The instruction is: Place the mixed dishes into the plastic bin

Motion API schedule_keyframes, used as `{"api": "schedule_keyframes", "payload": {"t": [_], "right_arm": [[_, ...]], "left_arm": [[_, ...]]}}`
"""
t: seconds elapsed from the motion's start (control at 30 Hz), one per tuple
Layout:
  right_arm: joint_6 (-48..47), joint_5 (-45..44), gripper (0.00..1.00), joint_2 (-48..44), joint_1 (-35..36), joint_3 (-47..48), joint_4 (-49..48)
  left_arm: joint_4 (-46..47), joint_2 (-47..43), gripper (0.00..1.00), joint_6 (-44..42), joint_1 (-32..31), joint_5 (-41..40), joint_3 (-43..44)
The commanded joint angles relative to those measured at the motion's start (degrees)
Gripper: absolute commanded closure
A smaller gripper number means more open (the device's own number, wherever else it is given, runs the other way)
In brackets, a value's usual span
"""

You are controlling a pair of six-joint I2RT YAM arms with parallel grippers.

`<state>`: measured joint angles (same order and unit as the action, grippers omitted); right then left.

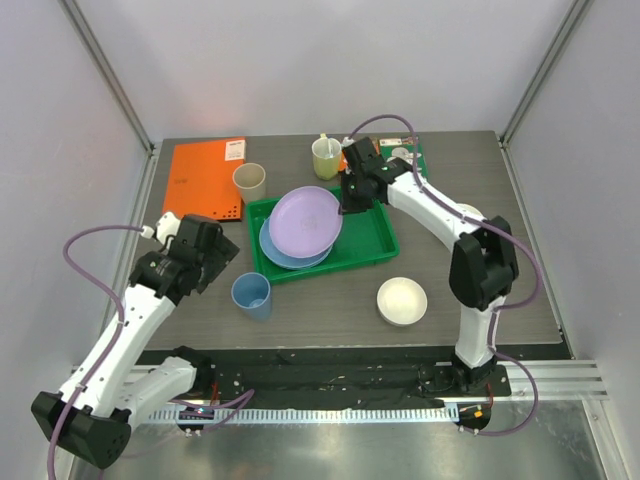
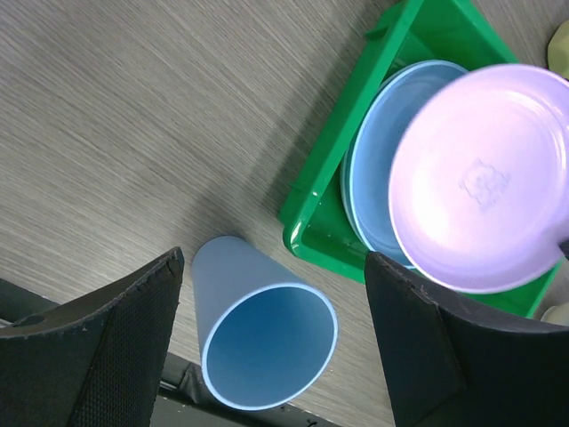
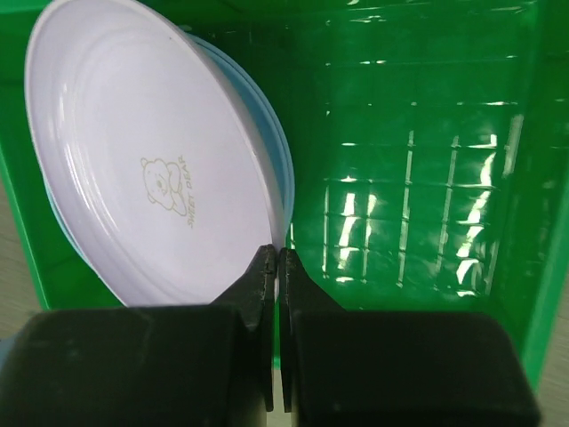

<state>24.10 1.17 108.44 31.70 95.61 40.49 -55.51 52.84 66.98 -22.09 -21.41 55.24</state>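
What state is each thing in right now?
Lilac plate: tilted, gripped at rim
Blue plates: lying in green bin
Blue cup: upright on table
Beige cup: upright on table
Bowl: upright on table
Left gripper: open
Right gripper: shut on lilac plate

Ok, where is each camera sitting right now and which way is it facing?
Top external: above and behind, looking down on the table; the left arm and right arm show, bases at the bottom.
Left wrist: on the left arm, looking down at the blue cup; the open left fingers frame it.
Right wrist: on the right arm, looking into the green bin; the right fingers pinch the lilac plate.
Shared: all three show the bin, lilac plate and blue plates beneath.
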Motion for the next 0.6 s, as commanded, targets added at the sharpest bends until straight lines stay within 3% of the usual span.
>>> {"api": "schedule_keyframes", "payload": {"t": [0.0,0.5,0.57], "right_arm": [[4.11,3.40,0.99,4.66,2.74,4.67,-3.58],[4.82,0.15,0.98,6.69,5.21,-0.25,-7.09],[4.91,0.85,0.84,6.43,5.21,-1.04,-7.00]], "left_arm": [[2.68,0.60,0.18,-1.32,0.20,-0.65,-0.14],[1.54,1.30,0.17,-4.05,0.38,-0.04,0.65],[1.28,1.21,0.17,-3.96,0.38,-0.12,0.57]]}}
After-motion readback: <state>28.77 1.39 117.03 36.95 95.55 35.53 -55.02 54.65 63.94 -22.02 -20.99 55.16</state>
